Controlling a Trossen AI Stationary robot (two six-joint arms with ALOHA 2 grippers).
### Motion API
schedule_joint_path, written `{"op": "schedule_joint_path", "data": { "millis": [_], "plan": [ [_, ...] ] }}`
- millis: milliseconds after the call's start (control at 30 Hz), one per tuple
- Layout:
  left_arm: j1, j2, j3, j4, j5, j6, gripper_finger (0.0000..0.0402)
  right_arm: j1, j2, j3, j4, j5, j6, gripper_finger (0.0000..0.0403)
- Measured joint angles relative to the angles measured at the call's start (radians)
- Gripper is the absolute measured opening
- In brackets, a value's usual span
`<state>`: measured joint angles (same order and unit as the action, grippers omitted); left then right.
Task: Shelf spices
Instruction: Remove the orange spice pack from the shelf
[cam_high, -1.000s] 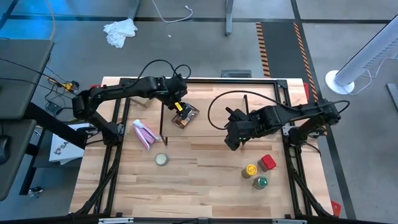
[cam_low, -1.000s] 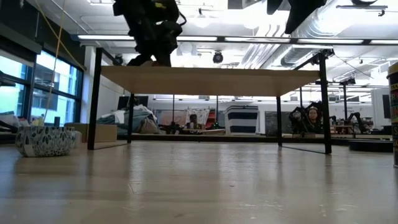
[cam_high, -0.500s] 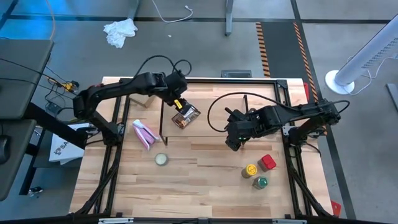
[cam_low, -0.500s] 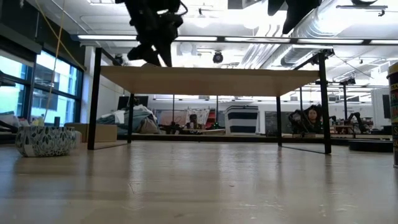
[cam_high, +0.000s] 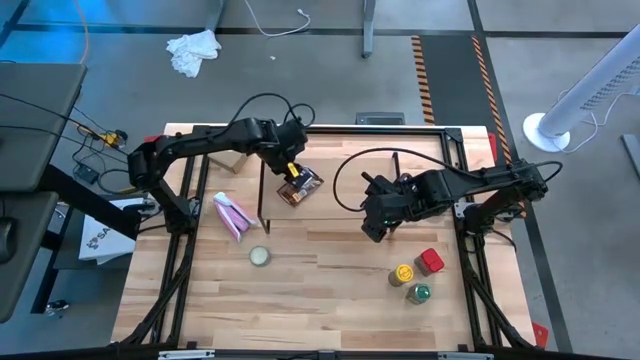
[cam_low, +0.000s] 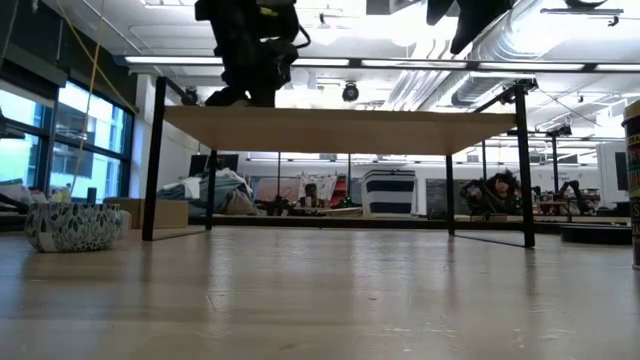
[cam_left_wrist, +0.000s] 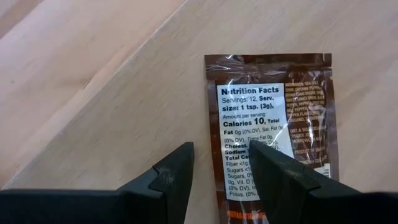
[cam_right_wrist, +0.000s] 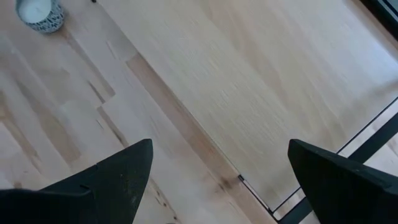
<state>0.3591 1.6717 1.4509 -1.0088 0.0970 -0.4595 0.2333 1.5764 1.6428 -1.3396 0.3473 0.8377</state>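
Left of the rack: pink stapler (cam_high: 232, 216) and pale round tin (cam_high: 259, 256) sat on the large wooden tabletop (cam_high: 320, 300), not task items. Left gripper (cam_high: 291, 174) hung over the left end of the low shelf's light wooden top board (cam_high: 350, 200), fingers part open, holding nothing. Flat brown printed spice packet (cam_left_wrist: 273, 124) lay flat on the board, label side up, apparently just placed. For a clean finish I'd lift straight up so the fingers don't drag it toward the edge. Right gripper (cam_high: 372, 227) waited wide open and empty by the shelf's front edge. Yellow-lidded jar (cam_high: 402, 273), green-lidded jar (cam_high: 419, 293) and red boxy container (cam_high: 431, 261) stood clustered on the tabletop, front right, unshelved.
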Motion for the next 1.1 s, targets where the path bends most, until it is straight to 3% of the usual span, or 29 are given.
{"op": "schedule_joint_path", "data": {
  "millis": [267,633,767,867,1100],
  "plan": [
    [-0.001,0.0,-0.005,0.04,0.18,-0.035,0.0157,-0.007,0.0,0.0,0.0,0.025,-0.001,0.0371],
    [-0.006,0.0,-0.005,0.102,0.218,-0.063,0.0157,-0.011,0.0,0.0,0.008,0.049,-0.025,0.0371],
    [-0.015,0.0,-0.005,0.129,0.216,-0.037,0.0157,-0.019,0.0,0.0,0.093,0.076,-0.078,0.0371],
    [-0.016,0.0,-0.005,0.097,0.201,0.043,0.0157,-0.041,0.001,-0.003,0.156,0.075,-0.122,0.0371],
    [-0.015,-0.003,-0.004,0.014,0.154,0.06,0.0157,-0.098,0.001,-0.004,0.174,0.079,-0.119,0.0371]
  ]
}}
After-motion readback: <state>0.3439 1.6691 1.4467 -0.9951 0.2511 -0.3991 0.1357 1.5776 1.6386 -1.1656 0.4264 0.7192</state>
